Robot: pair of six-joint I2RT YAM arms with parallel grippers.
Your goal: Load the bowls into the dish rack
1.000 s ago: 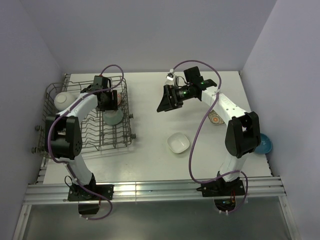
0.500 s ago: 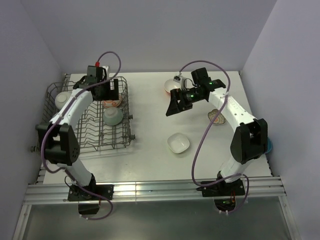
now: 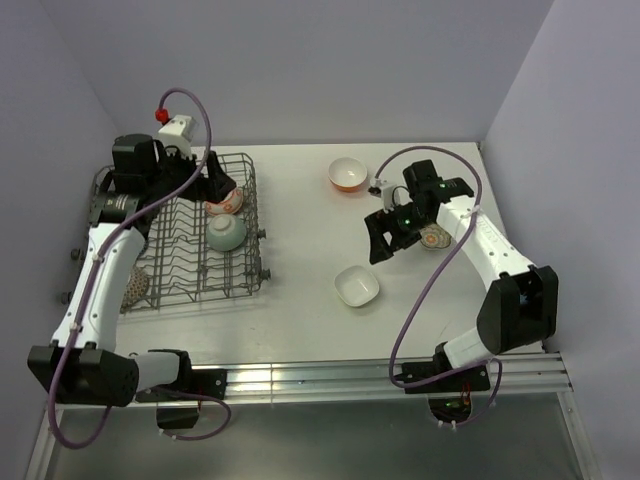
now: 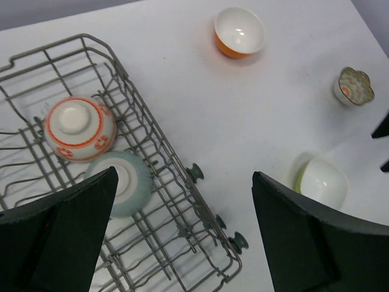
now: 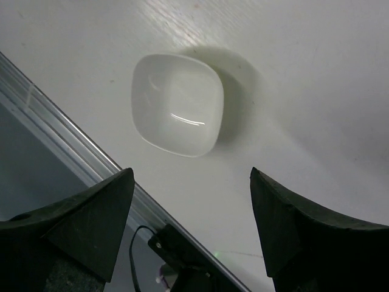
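Observation:
The grey wire dish rack (image 3: 256, 281) stands at the left. A red-orange patterned bowl (image 3: 226, 200) and a pale green bowl (image 3: 226, 233) lie upside down in it, and a patterned bowl (image 3: 138, 286) sits at its near left corner. My left gripper (image 3: 211, 182) hangs open and empty above the rack's far right part; its view shows the rack (image 4: 205, 201), both bowls (image 4: 79, 128) (image 4: 126, 181) and my left gripper (image 4: 182, 243). My right gripper (image 3: 385, 236) is open and empty above the table, just beyond a white square bowl (image 3: 357, 286) (image 5: 177, 104).
An orange bowl with white inside (image 3: 347, 174) (image 4: 240, 31) stands at the far middle. A scalloped multicolour bowl (image 3: 432, 238) (image 4: 354, 85) sits right of my right gripper. The table's near edge rail (image 5: 61, 134) runs close to the white square bowl.
My left arm has lifted up and back from the rack, empty. My right arm has swung from the far middle toward the near right, over the white square bowl.

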